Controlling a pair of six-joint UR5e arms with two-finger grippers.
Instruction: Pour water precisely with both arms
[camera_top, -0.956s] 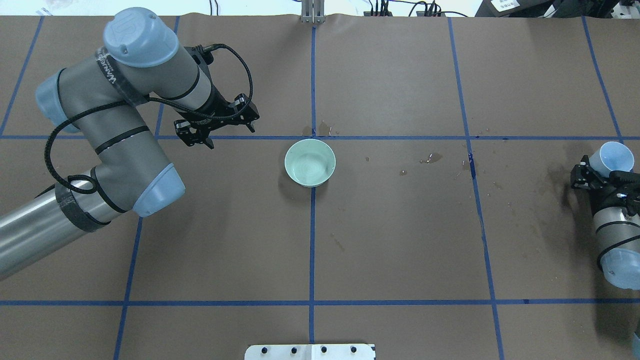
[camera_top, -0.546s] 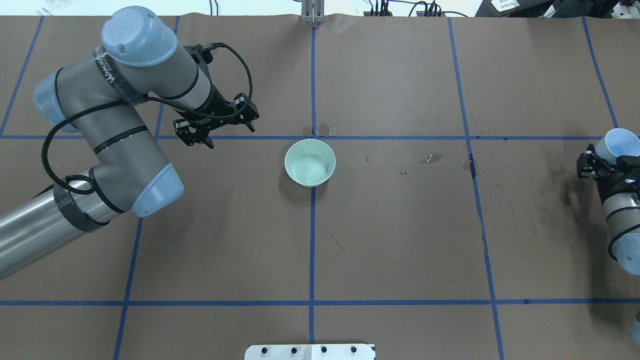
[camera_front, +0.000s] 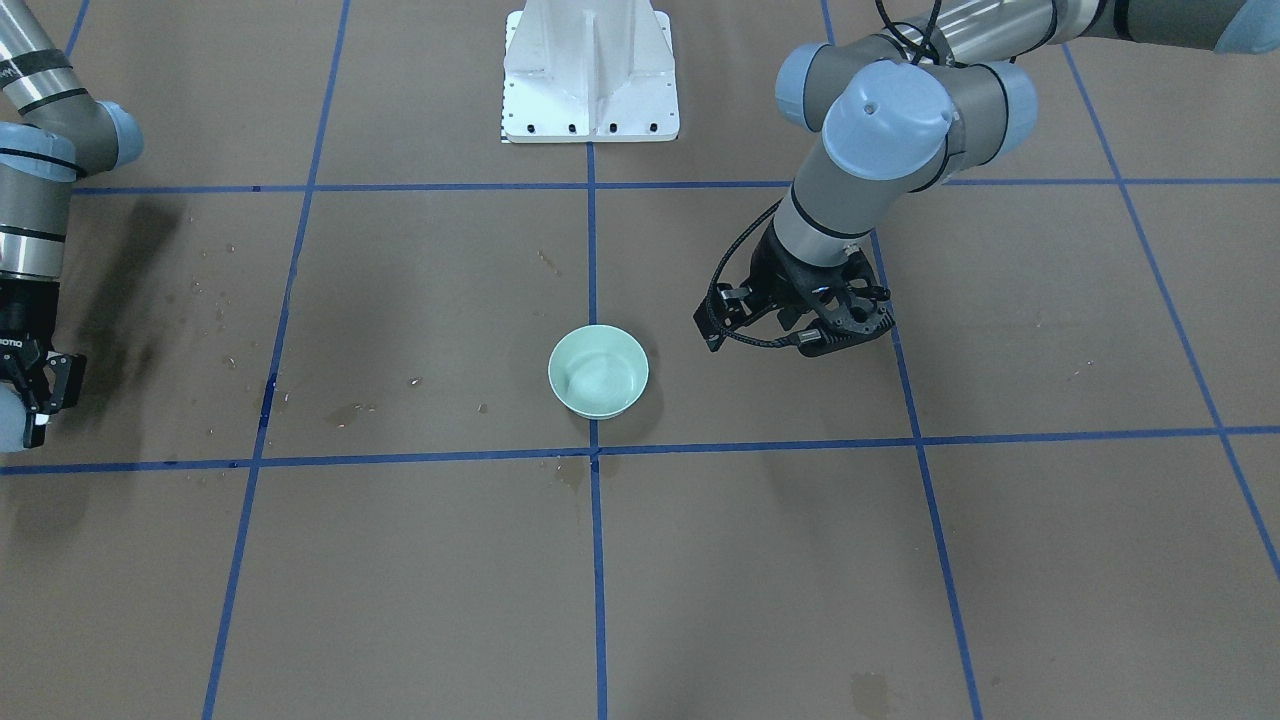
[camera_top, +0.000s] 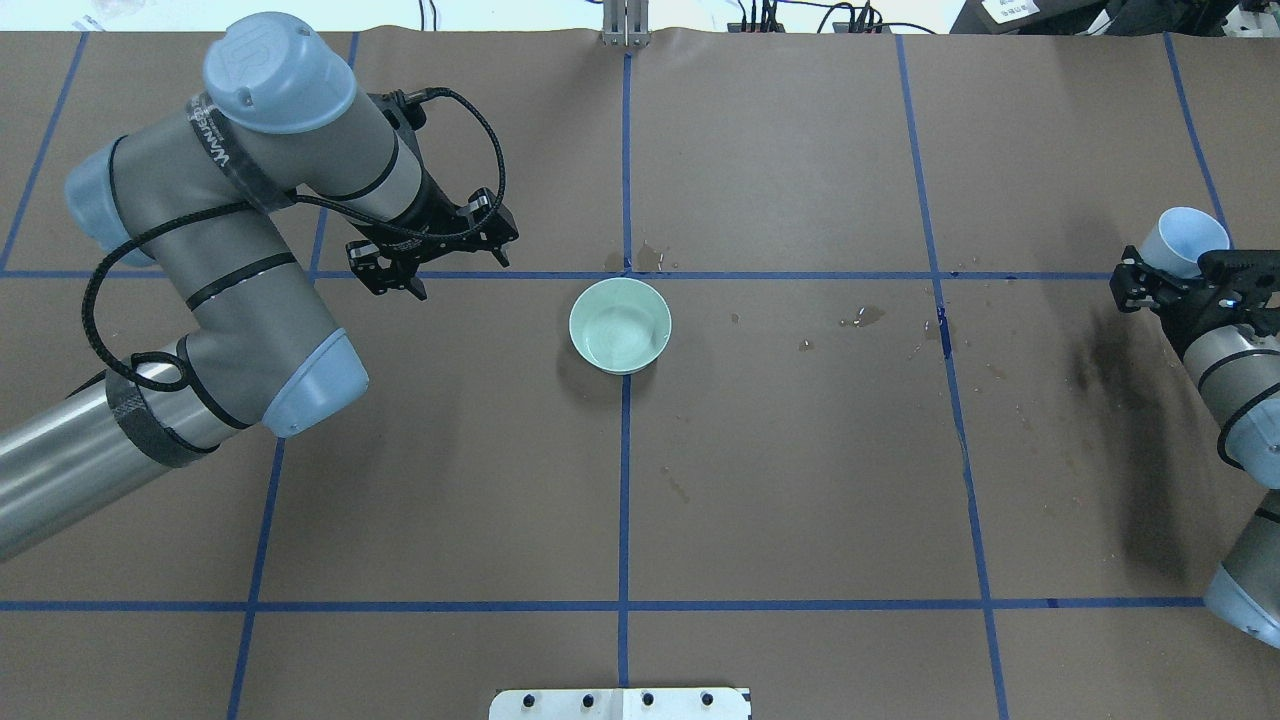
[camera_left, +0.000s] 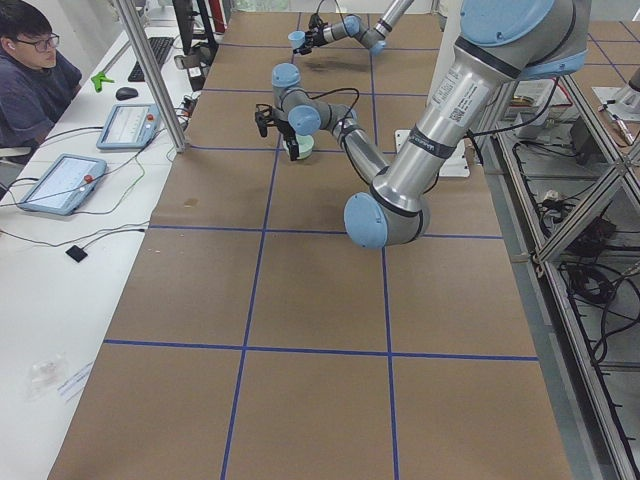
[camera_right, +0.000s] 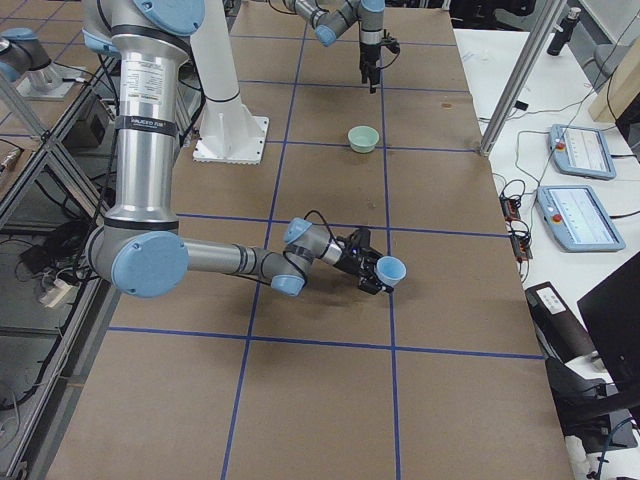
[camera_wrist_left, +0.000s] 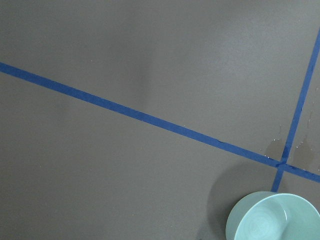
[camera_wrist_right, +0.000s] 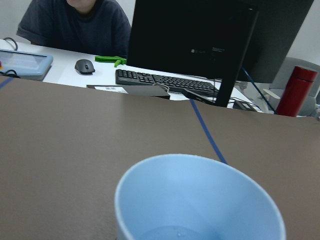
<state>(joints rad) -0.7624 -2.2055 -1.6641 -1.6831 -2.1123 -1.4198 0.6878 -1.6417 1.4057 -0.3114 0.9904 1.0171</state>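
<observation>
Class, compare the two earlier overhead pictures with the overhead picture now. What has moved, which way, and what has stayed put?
The right gripper, shut on the light-blue cup, carried it away from the robot, up the overhead view, and lastly a little toward the table's middle. Nothing was let go or newly grasped. The left gripper, the green bowl and the wet spots on the paper stayed as they were.
</observation>
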